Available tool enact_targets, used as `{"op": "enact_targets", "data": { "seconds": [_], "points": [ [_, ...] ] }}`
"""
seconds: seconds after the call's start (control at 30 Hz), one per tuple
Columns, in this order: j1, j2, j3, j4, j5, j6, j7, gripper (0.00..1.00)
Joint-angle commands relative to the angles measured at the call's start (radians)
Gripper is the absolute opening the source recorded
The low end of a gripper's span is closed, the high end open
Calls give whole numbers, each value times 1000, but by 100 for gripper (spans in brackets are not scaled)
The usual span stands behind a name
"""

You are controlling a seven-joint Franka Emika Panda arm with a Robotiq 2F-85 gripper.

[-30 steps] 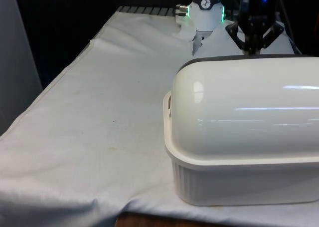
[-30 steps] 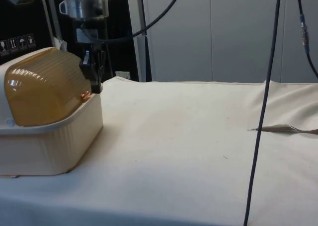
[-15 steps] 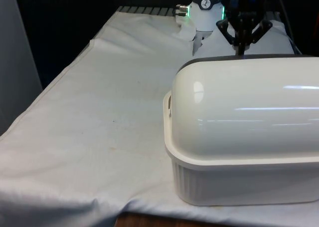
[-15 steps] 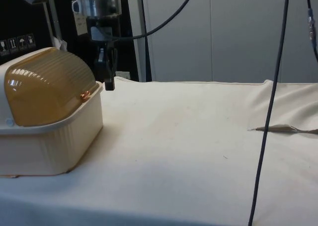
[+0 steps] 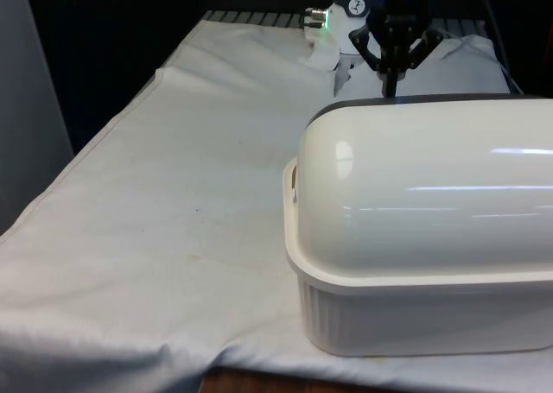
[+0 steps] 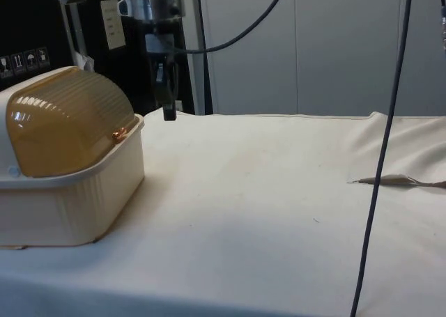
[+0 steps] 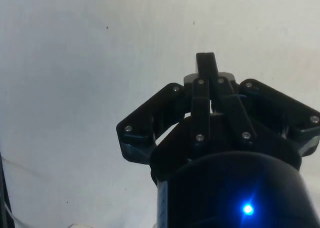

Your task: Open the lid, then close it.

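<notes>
On the table: a bread box point(image 6: 66, 171) stands on the white cloth point(image 6: 279, 212), taking up the near corner at the front view's right.
Lid: the amber, ribbed roll-top lid point(image 6: 63, 129) is pulled down over the box, its lower edge meeting the cream rim; a small copper-coloured knob point(image 6: 119, 132) sits at that edge.
Box body: a cream base point(image 5: 415, 320) with fine vertical ribs; from the front camera you see its smooth white back point(image 5: 432, 186) with a dark strip along the top.
Gripper: the black gripper point(image 6: 168, 111) hangs above the cloth, just off the lid's front edge and higher than the knob, touching neither.
Gripper from the front: it point(image 5: 390, 86) shows just over the top of the box's back.
Fingers: pressed together with nothing between them; in the wrist view the two fingers point(image 7: 206, 67) form one narrow tip over bare cloth.
Cable: a dark cable point(image 6: 380, 157) hangs down the side view's right, in front of the table.
Cloth: a small fold point(image 6: 397, 181) rises at its far edge in the side view.
</notes>
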Motion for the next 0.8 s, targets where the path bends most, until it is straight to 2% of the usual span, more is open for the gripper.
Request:
{"op": "enact_targets", "data": {
  "seconds": [0.0, 0.13, 0.17, 0.2, 0.33, 0.53, 0.57, 0.6, 0.77],
  "points": [
    [1, -15, -2, -21, -5, 17, -3, 0],
    [2, -43, -1, -58, 0, 29, -6, 0],
    [1, -31, -1, -44, 0, 12, -6, 0],
    [2, -49, 0, -66, 1, 31, -6, 0],
    [1, -66, 1, -88, 3, 40, -7, 0],
    [1, -62, 1, -83, 2, 34, -6, 3],
    [1, -61, 1, -82, 2, 33, -6, 6],
    [1, -60, 0, -81, 1, 32, -6, 15],
    [1, -58, 0, -78, 1, 30, -6, 39]
  ]
}}
